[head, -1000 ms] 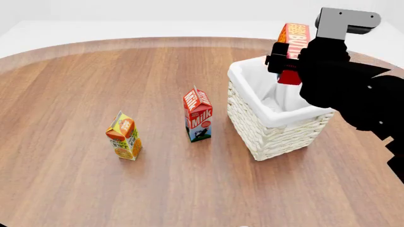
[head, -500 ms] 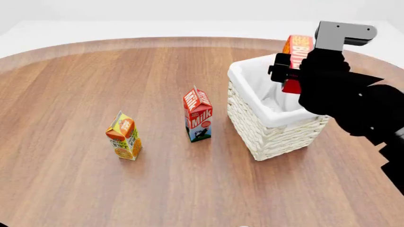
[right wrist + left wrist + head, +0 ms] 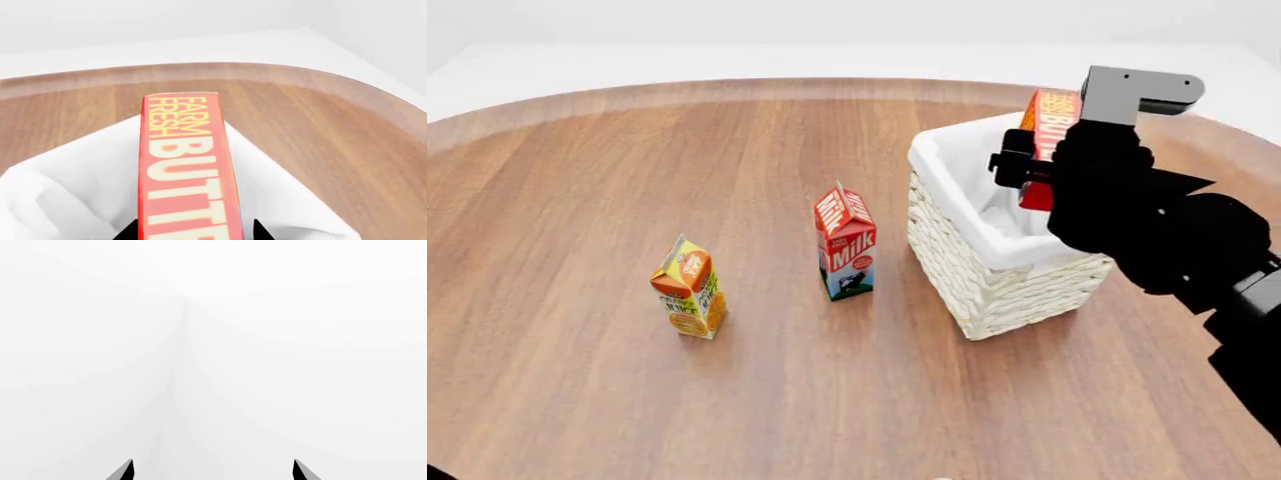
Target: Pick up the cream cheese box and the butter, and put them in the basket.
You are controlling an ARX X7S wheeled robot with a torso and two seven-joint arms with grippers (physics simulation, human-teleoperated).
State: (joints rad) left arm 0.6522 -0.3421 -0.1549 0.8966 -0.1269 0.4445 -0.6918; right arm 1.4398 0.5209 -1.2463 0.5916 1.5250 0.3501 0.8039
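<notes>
Your left gripper [image 3: 212,471] shows only in its own wrist view, as two dark fingers [image 3: 123,471] cut off by the frame edge, standing apart with nothing between them, against blank white. It is out of the head view altogether.

On the left of the round wooden worktop [image 3: 627,180] stands the orange juice carton [image 3: 689,287]; its small print is too fine for you to read. To its right, nearer the middle, the milk carton [image 3: 846,242] stands upright, and "Milk" reads in white on its red top and again on its front face.

Right of that sits the basket [image 3: 1001,270], its white cloth liner [image 3: 954,165] folded over the rim. Your right arm covers the basket's right side, and most of its inside is hidden. You cannot see the cream cheese box in any view.

Your right gripper [image 3: 1024,168] is closed on the butter [image 3: 1049,125], holding it upright above the basket's opening, toward the far right part. In the head view the arm hides much of the box. In the right wrist view its long face reads "FARM FRESH BUTTER" in yellow on red, the last letters cut off by the frame edge, with only the tips of the dark fingers [image 3: 261,233] showing either side.
</notes>
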